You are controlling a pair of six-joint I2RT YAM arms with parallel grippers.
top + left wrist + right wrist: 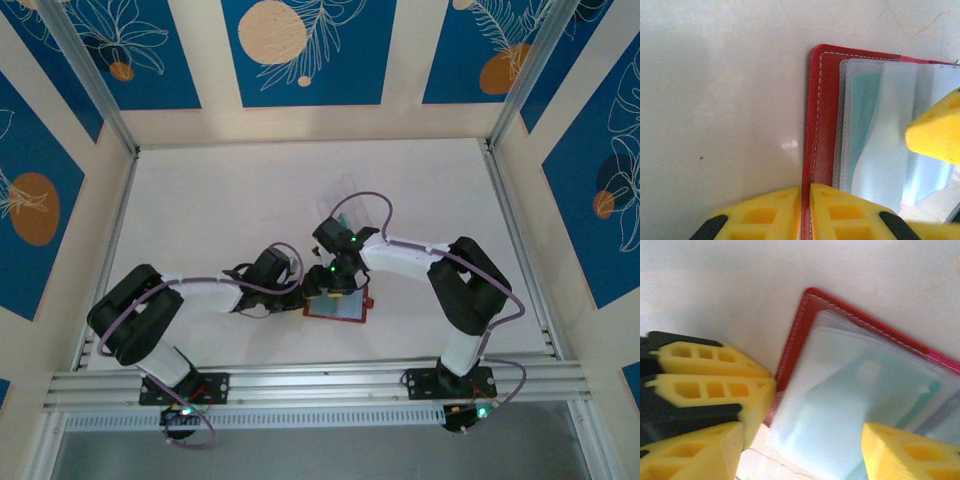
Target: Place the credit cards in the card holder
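Two yellow foam fingers of the left claw (805,192) pinch tight on the stitched red card holder (822,115), lying open on the smooth white table (715,100). The right claw (802,440) gapes wide, holding nothing, over a floppy clear pocket (890,150) with a thin teal credit card (862,115) inside. I think it should lift straight up, not drag the pocket.

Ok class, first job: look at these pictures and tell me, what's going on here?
Two robot arms meet at an open red wallet on the table. The left gripper is pinched shut on the edge of the wallet's red cover. The right gripper is open just above the clear sleeves. A teal card shows through one sleeve, so it looks to be tucked in.
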